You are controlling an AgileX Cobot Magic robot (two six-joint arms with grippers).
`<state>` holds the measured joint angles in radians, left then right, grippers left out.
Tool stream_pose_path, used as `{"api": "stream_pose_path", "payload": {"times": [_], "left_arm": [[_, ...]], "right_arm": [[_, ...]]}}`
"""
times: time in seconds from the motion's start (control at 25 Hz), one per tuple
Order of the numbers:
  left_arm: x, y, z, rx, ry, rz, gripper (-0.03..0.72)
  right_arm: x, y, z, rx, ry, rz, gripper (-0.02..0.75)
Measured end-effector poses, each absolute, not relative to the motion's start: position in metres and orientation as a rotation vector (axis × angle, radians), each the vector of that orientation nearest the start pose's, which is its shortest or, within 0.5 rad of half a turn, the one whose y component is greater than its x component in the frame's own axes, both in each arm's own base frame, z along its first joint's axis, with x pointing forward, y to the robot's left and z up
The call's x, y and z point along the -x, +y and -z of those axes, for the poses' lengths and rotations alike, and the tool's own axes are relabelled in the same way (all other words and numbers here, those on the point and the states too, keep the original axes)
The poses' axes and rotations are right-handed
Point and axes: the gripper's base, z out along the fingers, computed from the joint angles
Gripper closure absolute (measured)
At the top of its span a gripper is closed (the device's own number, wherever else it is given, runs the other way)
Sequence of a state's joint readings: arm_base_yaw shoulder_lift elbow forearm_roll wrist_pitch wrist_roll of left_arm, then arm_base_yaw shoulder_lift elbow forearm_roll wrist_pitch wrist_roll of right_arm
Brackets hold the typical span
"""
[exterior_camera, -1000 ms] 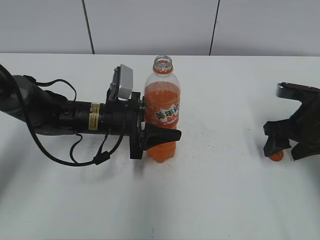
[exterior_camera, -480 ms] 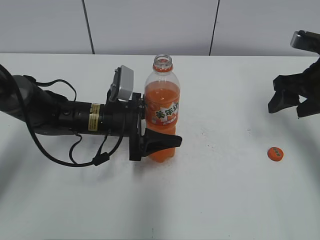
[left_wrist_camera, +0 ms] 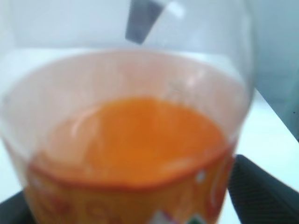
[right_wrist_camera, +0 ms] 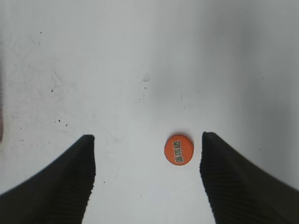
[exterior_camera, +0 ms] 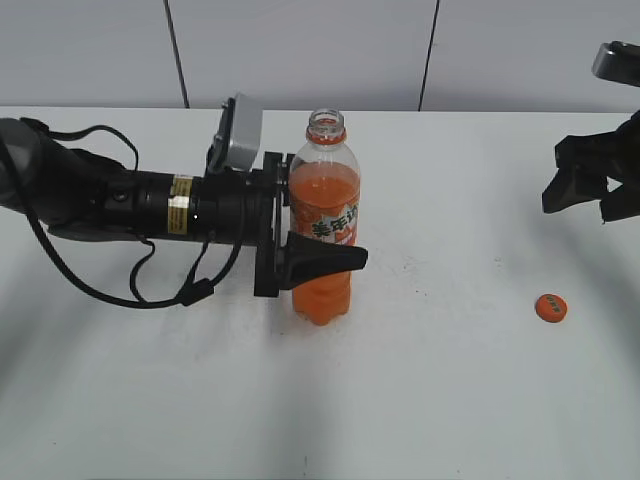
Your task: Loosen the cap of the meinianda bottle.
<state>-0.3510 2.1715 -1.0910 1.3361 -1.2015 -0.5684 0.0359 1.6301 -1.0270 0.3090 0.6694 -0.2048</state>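
Observation:
The meinianda bottle (exterior_camera: 323, 235) stands on the white table with orange drink, its label and an orange neck ring. Its mouth is bare and open. My left gripper (exterior_camera: 335, 240) reaches in from the left and is open around the bottle's middle. One black finger (exterior_camera: 325, 262) crosses the bottle's front; the other is hidden behind it. The left wrist view is filled by the blurred bottle (left_wrist_camera: 131, 140). The orange cap (exterior_camera: 551, 307) lies flat on the table at the right. My right gripper (exterior_camera: 597, 187) hangs open and empty above and behind it. In the right wrist view the cap (right_wrist_camera: 179, 149) lies between the spread fingers (right_wrist_camera: 147, 137), nearer the right one.
The white table (exterior_camera: 430, 400) runs to a grey panelled wall (exterior_camera: 300, 50) at the back. The left arm's body and black cables (exterior_camera: 130, 215) lie across the left half of the table. Small dark specks mark the tabletop (right_wrist_camera: 60, 122).
One second ago my right gripper was low on the table around the cap; it has let go and risen up and away. The left arm has shifted slightly upward while the bottle has stayed in place.

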Motion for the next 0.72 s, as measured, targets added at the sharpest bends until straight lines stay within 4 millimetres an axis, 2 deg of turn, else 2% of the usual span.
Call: {"api": "stream_pose_path", "payload": {"times": [0.48, 0.72], "left_arm": [[-0.32, -0.205, -0.208, -1.287, 1.21, 1.019, 0.101], [-0.302, -0.199, -0.27, -1.28, 1.082, 0.959, 0.101]], "right_arm": [[-0.312, 0.028, -0.238, 0.056, 2.66, -0.278, 0.214], [-0.306, 0.029, -0.274, 0.077, 2.571, -0.283, 0.214]]}}
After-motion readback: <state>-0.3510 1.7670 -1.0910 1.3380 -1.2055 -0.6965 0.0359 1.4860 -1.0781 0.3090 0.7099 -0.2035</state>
